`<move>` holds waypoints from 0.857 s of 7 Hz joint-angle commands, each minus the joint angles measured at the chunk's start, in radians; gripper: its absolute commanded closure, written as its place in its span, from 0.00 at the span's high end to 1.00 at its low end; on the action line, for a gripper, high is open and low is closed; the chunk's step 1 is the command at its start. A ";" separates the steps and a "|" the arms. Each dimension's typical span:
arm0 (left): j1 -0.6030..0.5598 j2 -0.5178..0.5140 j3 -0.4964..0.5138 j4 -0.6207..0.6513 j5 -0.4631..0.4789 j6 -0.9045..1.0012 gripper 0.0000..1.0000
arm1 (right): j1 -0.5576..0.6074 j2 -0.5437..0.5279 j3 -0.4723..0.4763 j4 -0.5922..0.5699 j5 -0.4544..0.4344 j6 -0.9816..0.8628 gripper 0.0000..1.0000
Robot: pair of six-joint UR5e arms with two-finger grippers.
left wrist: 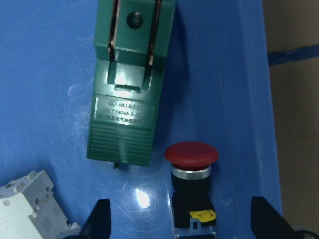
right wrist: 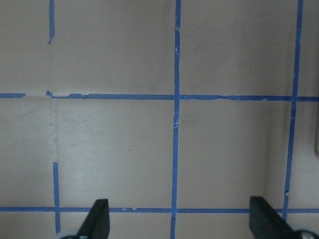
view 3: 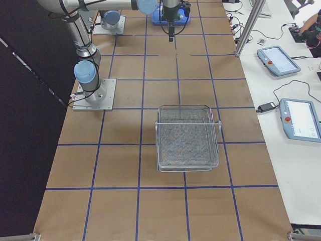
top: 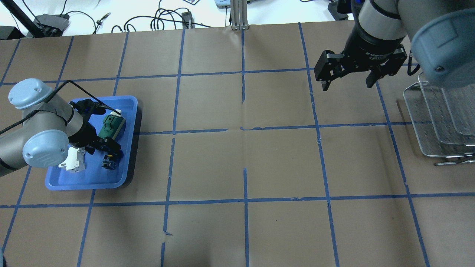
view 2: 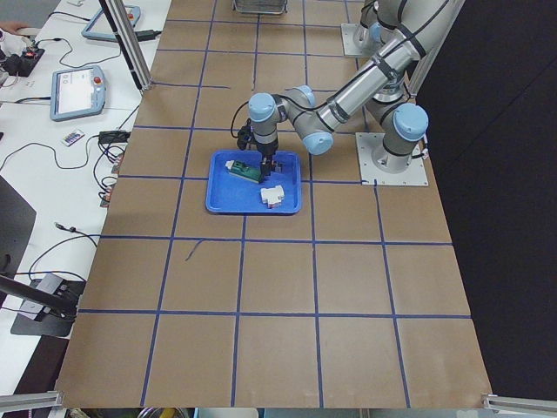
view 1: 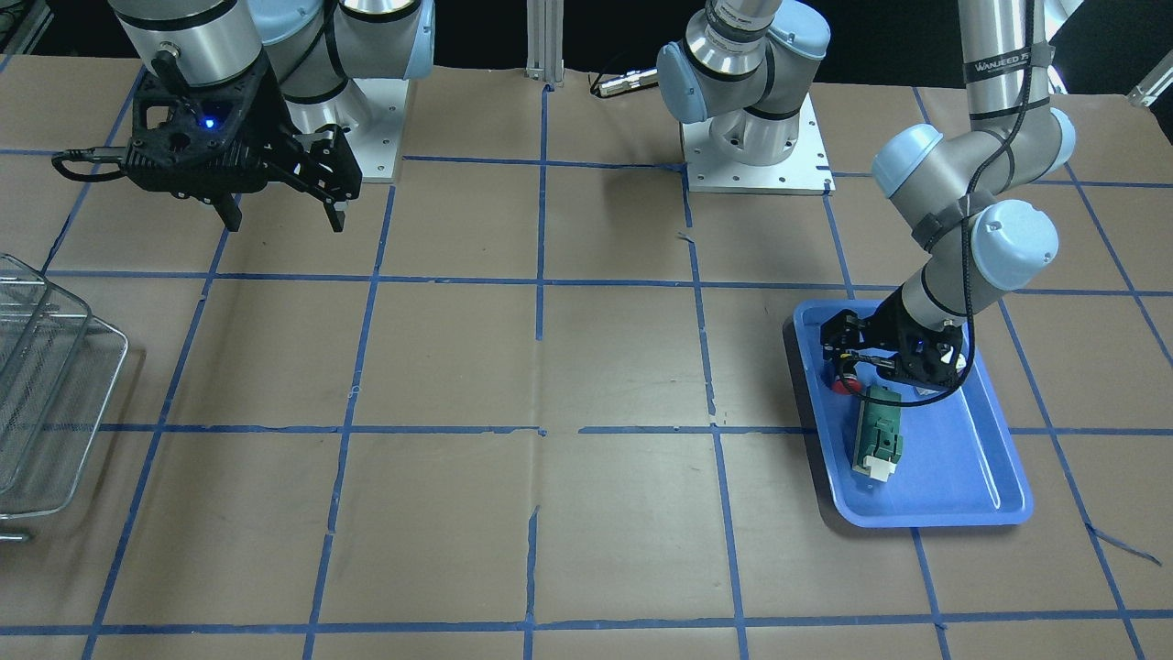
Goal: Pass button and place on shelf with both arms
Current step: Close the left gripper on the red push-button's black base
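Note:
The button (left wrist: 192, 154), with red cap and black body with a yellow mark, lies in the blue tray (left wrist: 50, 74) beside the green block (left wrist: 129, 89). My left gripper (left wrist: 182, 224) is open and low over the tray, with its fingers on either side of the button's body and not touching it. It also shows in the front view (view 1: 857, 362), where the red cap (view 1: 843, 383) peeks out under it. My right gripper (top: 347, 82) is open and empty, held high above bare table near the shelf (top: 438, 118). The wire shelf also shows in the right-side view (view 3: 188, 138).
A white breaker-like module (top: 72, 163) lies in the blue tray (top: 85, 183) next to the left gripper. The green block (top: 112, 126) lies toward the tray's far side. The brown table has a grid of blue tape lines. The arm bases (view 1: 756, 147) stand at the robot's edge.

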 commanded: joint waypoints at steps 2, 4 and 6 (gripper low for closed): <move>0.008 -0.004 -0.035 0.006 0.002 0.025 1.00 | 0.000 0.000 0.000 0.000 0.000 0.000 1.00; 0.011 0.001 -0.024 0.005 0.003 0.030 0.20 | 0.000 0.000 0.000 0.000 -0.002 0.000 1.00; 0.010 0.017 -0.024 0.002 -0.001 0.025 0.00 | 0.000 0.000 0.000 0.000 -0.002 0.000 1.00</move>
